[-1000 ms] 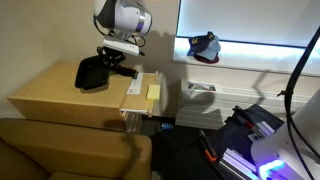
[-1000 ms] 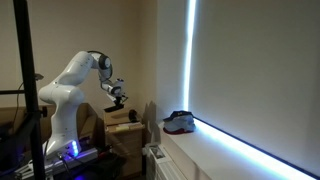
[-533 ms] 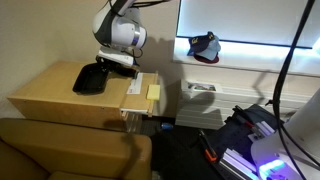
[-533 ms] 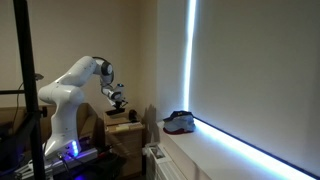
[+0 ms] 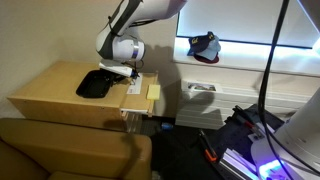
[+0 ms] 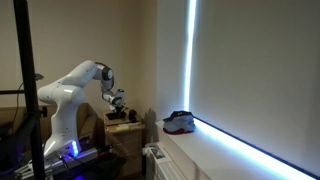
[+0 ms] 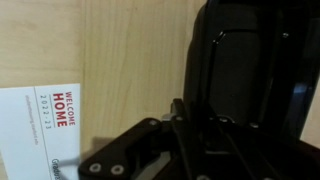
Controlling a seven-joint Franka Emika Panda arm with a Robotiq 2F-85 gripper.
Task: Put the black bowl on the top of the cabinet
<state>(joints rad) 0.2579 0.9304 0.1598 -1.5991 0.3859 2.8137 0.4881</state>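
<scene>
The black bowl [image 5: 96,84] lies low on the flat top of the light tan cabinet [image 5: 45,92], near its right side. My gripper [image 5: 118,72] is at the bowl's right rim and is opening to let it go. In the wrist view the bowl [image 7: 250,55] fills the right half over the wooden cabinet top [image 7: 125,50], with my gripper's [image 7: 185,112] dark fingers opening at its left rim. In an exterior view the gripper [image 6: 119,108] hangs just above the cabinet [image 6: 126,133]; the bowl is hard to make out there.
The cabinet's open drawer [image 5: 148,92] with yellow inside sticks out to the right. A white "WELCOME HOME" card [image 7: 40,125] lies beside the bowl. A blue-and-red lump [image 5: 205,46] sits on the window sill. A brown couch [image 5: 70,150] stands in front.
The arm has come down with the bowl, from tilted above the cabinet to low and flat on its top, slightly nearer the drawer side.
</scene>
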